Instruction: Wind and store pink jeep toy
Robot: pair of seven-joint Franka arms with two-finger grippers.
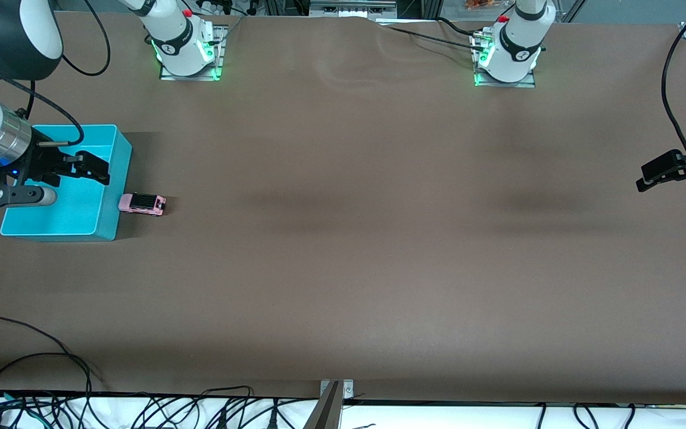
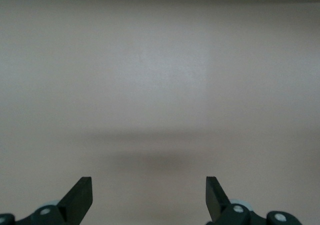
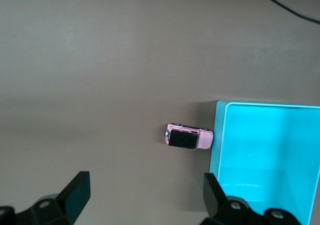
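Now pink jeep toy (image 1: 142, 204) touching teal bin (image 1: 108, 185), right hand (image 1: 90, 167) released over bin, left hand (image 1: 670, 173) released.

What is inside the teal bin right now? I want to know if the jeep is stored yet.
Nothing shows inside the teal bin; the right gripper, open above it, covers part of its floor. The pink jeep toy sits on the table against the bin's outer wall.

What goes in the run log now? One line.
small pink jeep toy: on table against teal plastic bin | right gripper: open over bin | left gripper: open, waiting
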